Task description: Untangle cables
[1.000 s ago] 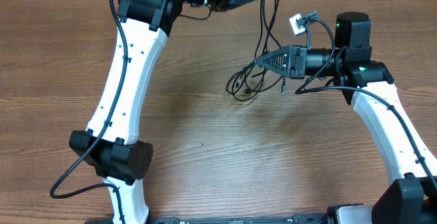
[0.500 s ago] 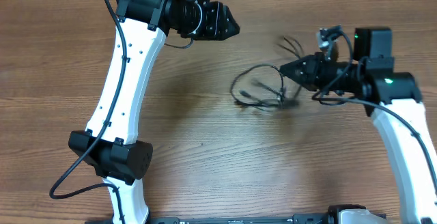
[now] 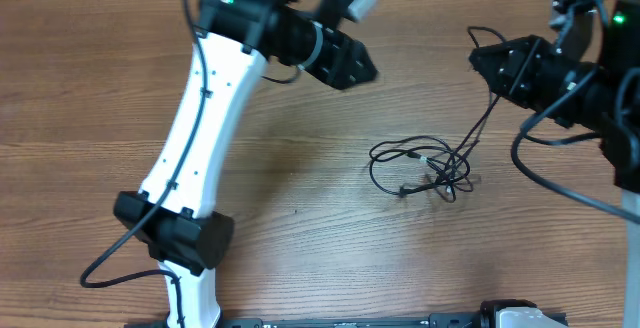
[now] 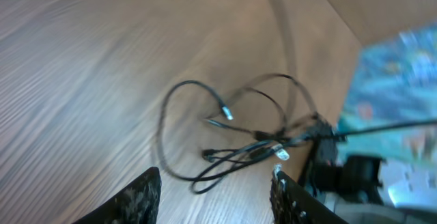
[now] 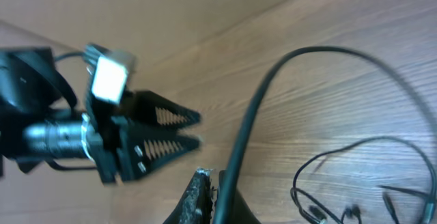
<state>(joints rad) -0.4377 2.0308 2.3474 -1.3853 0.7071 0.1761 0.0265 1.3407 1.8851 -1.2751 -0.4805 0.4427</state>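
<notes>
Black cables (image 3: 440,171) lie in a small snarl on the wooden surface (image 3: 290,218), right of centre. A few loops cross at one knot, with the plug ends poking out. One strand (image 3: 487,118) rises from that knot to your right hand (image 3: 476,61), which is clenched on it above the surface, so the strand hangs fairly taut. Your left hand (image 3: 368,68) hovers well apart from the snarl, up and to its left, released and grasping nothing. By my reading you're early in the job: one strand is partly drawn out, but none lies wholly free and the loops are not yet parted. What's left is to pin the bundle with the left hand, pull each strand clear, and lay them apart.
</notes>
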